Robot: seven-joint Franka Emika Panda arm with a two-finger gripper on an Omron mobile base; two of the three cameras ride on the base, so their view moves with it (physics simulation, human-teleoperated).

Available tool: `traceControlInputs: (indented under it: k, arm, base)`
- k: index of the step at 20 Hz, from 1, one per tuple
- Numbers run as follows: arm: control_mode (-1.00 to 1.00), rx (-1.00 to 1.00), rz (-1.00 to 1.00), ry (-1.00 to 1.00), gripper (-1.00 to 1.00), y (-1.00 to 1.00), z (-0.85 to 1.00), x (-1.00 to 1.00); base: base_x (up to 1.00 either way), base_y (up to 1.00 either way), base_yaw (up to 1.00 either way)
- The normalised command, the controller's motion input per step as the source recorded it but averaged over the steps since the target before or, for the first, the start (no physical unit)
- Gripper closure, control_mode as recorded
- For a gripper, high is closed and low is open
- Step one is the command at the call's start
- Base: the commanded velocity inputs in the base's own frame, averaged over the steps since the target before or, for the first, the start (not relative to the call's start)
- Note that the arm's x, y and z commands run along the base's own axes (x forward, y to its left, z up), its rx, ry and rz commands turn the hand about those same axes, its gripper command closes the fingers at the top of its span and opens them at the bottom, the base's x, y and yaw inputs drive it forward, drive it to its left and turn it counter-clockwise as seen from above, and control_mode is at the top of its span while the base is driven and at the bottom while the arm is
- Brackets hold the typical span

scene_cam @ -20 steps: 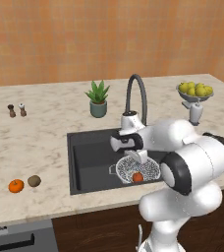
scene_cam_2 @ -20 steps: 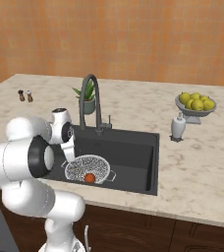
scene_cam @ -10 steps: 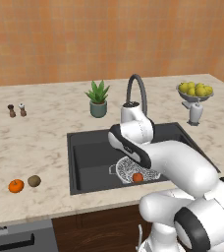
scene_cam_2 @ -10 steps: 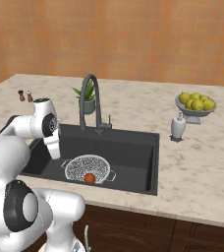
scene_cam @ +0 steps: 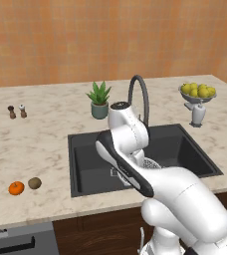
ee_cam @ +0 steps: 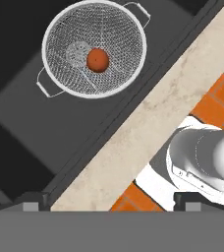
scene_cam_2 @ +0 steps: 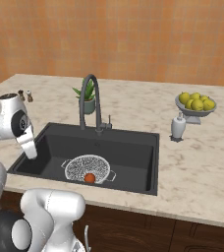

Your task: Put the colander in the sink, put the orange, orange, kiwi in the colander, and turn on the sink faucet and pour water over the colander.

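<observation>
Left base view: a bright orange (scene_cam: 16,188) and the kiwi (scene_cam: 34,183) lie side by side on the table (scene_cam: 31,144), at 9 o'clock from the sink (scene_cam: 90,164).

Right base view: the colander (scene_cam_2: 88,169) sits in the sink's basin, holding the darker orange (scene_cam_2: 90,177).

Hand view: the tool (ee_cam: 109,201) shows its finger tips spread wide with nothing between them.

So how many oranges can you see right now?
2: one orange sits in the colander in the sink; the other orange lies on the counter beside the kiwi.

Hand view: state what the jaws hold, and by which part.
Nothing is held. The gripper is open and empty, above the sink's front edge; the reddish-orange fruit lies in the round silver mesh colander.
</observation>
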Motion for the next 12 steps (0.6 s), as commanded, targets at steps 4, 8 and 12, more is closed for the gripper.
traceControlInputs:
  k: [4,8,12]
  arm:
    - [-1.00,0.01,0.29,0.00,-1.00,0.63,0.24,-0.21]
    - [-1.00,0.00,0.18,0.00,-1.00,0.73,0.06,-0.07]
    - [-1.00,0.00,0.12,0.00,-1.00,0.48,0.01,0.00]
  base:
    - [0.00,0.00,0.00]
    - [0.00,0.00,0.00]
    - [0.00,0.00,0.00]
